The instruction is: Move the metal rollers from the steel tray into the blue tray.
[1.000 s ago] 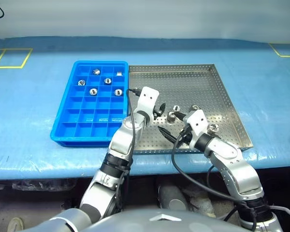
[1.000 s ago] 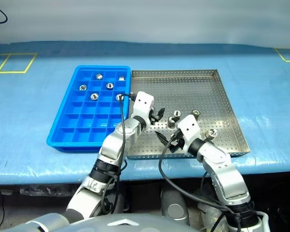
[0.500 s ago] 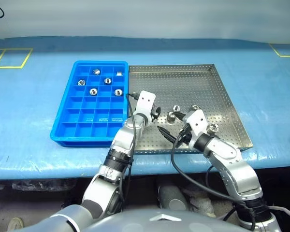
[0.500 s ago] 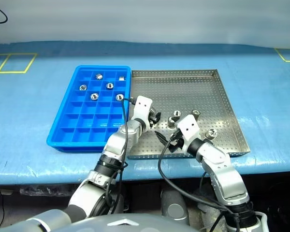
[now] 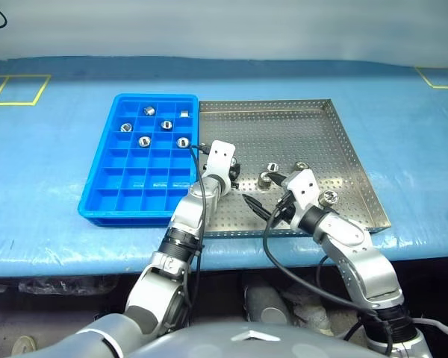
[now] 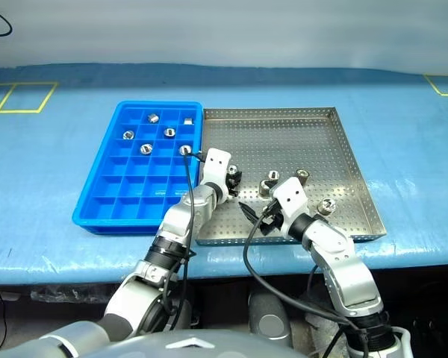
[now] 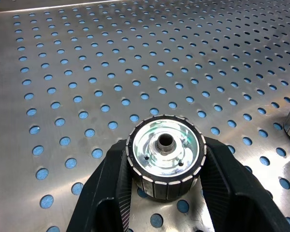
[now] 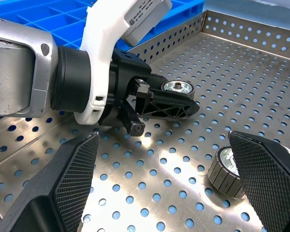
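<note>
The steel tray (image 5: pixel 284 127) sits on the table to the right of the blue tray (image 5: pixel 134 186). Several metal rollers (image 5: pixel 166 124) lie in the blue tray's far compartments. Others stand loose on the steel tray (image 5: pixel 301 166), (image 5: pixel 329 197). My left gripper (image 5: pixel 234 176) is low over the steel tray's near left part. In the left wrist view its fingers (image 7: pixel 111 183) press both sides of one upright roller (image 7: pixel 165 153) resting on the perforated floor. My right gripper (image 8: pixel 171 193) hovers open just to its right, near another roller (image 8: pixel 227 166).
The two trays touch side by side on a pale blue table cover. Yellow tape outlines mark the far left (image 5: pixel 19 89) and far right (image 5: pixel 440 74). The steel tray's raised rim (image 5: pixel 351 149) borders the rollers. Black cables (image 5: pixel 272 253) hang from both wrists near the table's front edge.
My left gripper has sunk toward the steel tray's floor and closed its fingers around a roller. The right arm has kept still.
</note>
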Robot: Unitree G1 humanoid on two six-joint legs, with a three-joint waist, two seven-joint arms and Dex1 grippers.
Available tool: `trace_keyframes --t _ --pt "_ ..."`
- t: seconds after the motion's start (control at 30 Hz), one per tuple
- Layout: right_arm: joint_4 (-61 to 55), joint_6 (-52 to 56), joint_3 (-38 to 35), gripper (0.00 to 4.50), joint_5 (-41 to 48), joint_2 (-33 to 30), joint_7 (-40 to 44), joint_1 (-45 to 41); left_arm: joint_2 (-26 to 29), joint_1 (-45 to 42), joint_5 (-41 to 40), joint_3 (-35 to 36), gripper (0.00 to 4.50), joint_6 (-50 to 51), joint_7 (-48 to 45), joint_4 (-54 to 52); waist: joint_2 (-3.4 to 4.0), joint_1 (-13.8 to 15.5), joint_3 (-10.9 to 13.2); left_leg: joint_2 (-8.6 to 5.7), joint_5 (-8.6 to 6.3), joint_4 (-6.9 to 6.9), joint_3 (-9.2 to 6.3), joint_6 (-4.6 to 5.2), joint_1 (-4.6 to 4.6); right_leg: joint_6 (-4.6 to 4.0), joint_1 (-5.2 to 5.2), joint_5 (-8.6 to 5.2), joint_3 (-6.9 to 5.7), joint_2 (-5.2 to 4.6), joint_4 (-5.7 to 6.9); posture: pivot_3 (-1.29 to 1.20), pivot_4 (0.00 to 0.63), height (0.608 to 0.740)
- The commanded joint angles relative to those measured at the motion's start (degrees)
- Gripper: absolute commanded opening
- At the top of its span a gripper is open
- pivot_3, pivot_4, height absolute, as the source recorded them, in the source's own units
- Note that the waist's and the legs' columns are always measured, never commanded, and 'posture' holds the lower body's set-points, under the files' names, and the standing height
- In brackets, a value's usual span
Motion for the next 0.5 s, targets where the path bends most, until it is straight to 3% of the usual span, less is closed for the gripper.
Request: trace_keyframes --t 0.03,0.3,0.5 --pt "-0.73 -1.36 -0.41 4.50 -0.10 0.32 -0.40 -0.16 -1.92 1.60 0.39 -0.59 1.71 -2.81 2.10 -8.79 -0.01 -0.02 0.01 0.00 0.00 -0.01 0.00 0.00 -0.03 0.01 -0.03 0.01 0.00 0.00 -0.01 -0.11 0.150 0.740" --pt "1.78 -2.21 0.52 4.50 -0.67 0.95 0.25 -1.80 -3.26 9.18 4.96 -1.03 1.71 -7.02 13.14 -26.95 -0.05 0.78 0.07 0.01 0.00 -0.09 -0.01 -0.01 -0.03 0.03 -0.06 0.04 0.00 0.00 0.00 -0.07 0.150 0.740" --pt "2.71 -2.57 1.35 4.50 -0.73 1.21 0.88 -2.49 -2.25 11.38 6.31 2.39 1.71 -6.48 20.71 -31.35 -0.06 1.16 0.07 0.00 0.00 -0.07 -0.03 0.00 -0.01 0.04 -0.04 0.04 0.00 0.00 0.00 -0.05 0.150 0.740"
